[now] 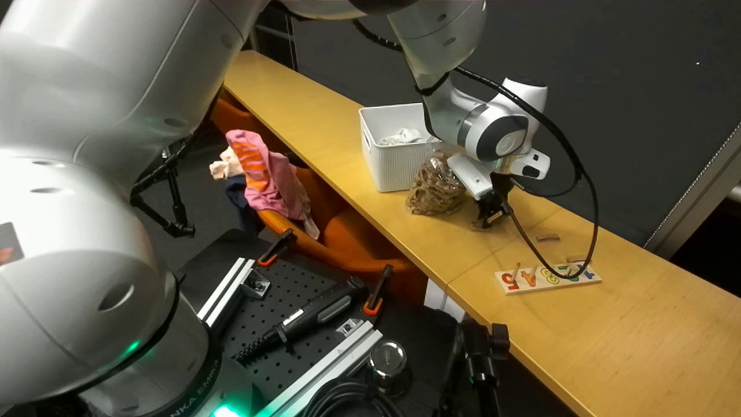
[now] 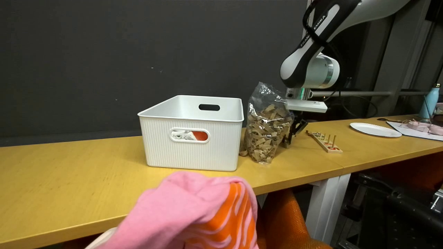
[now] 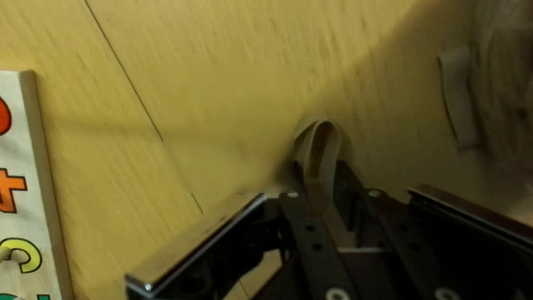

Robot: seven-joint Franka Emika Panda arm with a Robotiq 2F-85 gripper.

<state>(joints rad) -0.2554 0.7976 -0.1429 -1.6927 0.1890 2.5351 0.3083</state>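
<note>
Pincer (image 3: 320, 173) stands narrowly parted around a tan rubber band (image 3: 331, 156) in the wrist view; the band's lower end vanishes inside, so whether it is pinched I cannot tell. Just left in both exterior views is a clear bag of bands (image 2: 268, 135); to the right, a wooden number board (image 1: 539, 282), crossed in an exterior view by a black cable (image 1: 595, 202). Farther left, a white bin (image 2: 190, 155) mostly conceals its contents.
</note>
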